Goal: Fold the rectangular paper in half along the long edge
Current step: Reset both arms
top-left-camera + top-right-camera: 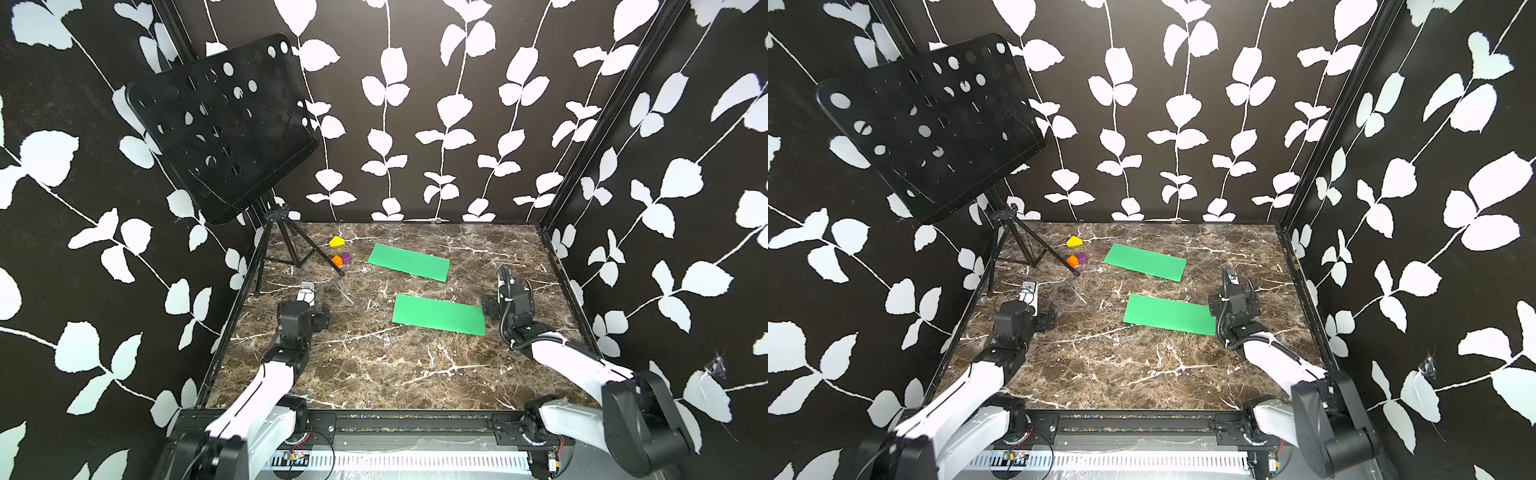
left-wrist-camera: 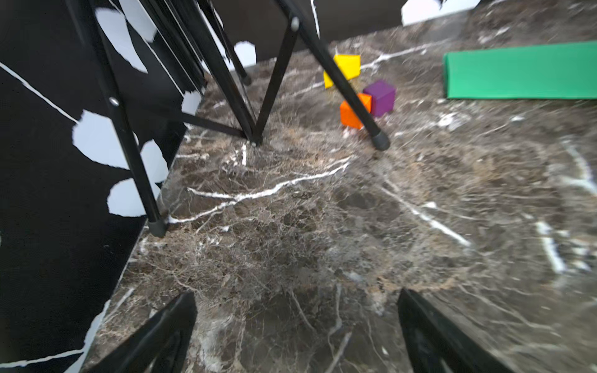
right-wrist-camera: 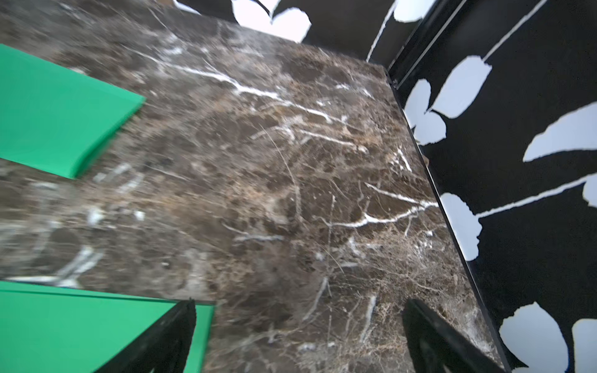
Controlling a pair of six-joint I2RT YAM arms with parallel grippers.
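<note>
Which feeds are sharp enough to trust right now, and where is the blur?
Both top views: sharp, evenly lit; the near green paper has crisp edges. Right wrist view: smeared, worst along the far green paper and the table veins beside it. Left wrist view: soft towards its borders, but the purple block and orange block stay readable.

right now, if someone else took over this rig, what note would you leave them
Left gripper: open, empty, over bare table.
Right gripper: open, empty, one finger above the near green paper at its corner.
Far green paper: flat, further back; a rounded, doubled edge in the left wrist view suggests it is folded.
Near one lies flat; folded or not, cannot tell.
Left: check it, fold if needed.
</note>
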